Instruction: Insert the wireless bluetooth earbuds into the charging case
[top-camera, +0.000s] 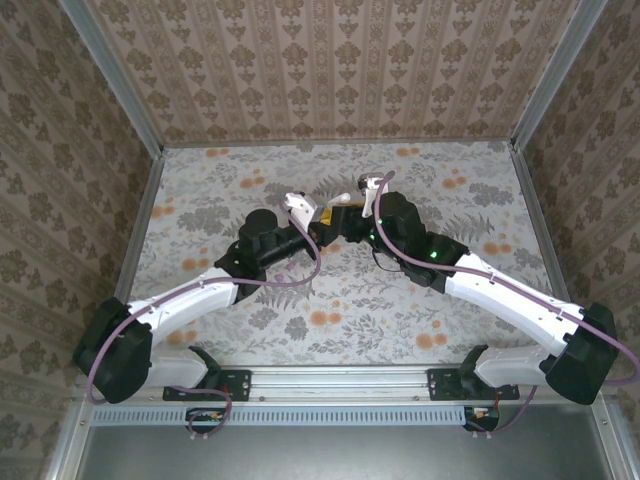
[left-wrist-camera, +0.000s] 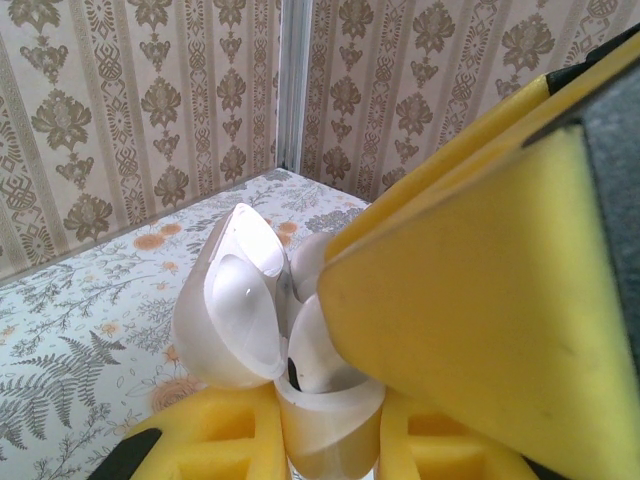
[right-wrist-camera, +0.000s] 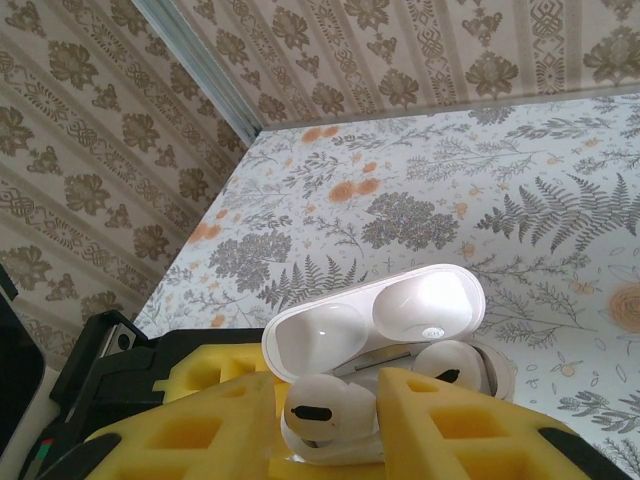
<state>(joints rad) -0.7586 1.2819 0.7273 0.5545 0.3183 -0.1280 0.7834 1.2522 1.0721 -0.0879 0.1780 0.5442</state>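
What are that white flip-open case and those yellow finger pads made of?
The charging case looks like hard glossy plastic: smooth white shell with bright highlights. The yellow pads look like soft matte foam: dull, finely grainy surface with moulded square pockets, though rubber is possible.

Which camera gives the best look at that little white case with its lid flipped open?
Right wrist view: the charging case faces it, lid open, two earbuds showing inside. The left wrist view has it partly behind a yellow finger; the top view gives a small white speck.
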